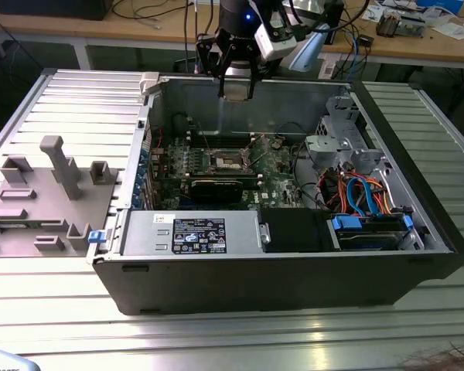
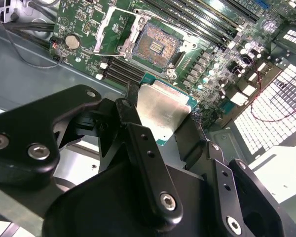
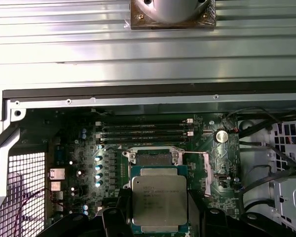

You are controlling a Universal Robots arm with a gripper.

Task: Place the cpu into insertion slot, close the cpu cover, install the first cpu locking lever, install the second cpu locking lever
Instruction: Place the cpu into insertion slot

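Hand [image 1: 237, 85] clamped on cpu [image 2: 162, 111] by two opposite edges, chip flat, high over open computer case [image 1: 294, 263]. Insertion slot [image 2: 155, 47] bare, below hand, slightly beyond fingertips; cpu cover [image 2: 116, 32] flipped open alongside

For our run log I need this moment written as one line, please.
gripper: shut on cpu | cpu: held above motherboard, not seated | insertion slot: empty | cpu cover: open

cpu [image 3: 159, 200] silver-grey, green rim; insertion slot [image 2: 158, 48] dark; pincer [image 2: 161, 117] black; circuit board [image 2: 81, 22] green.
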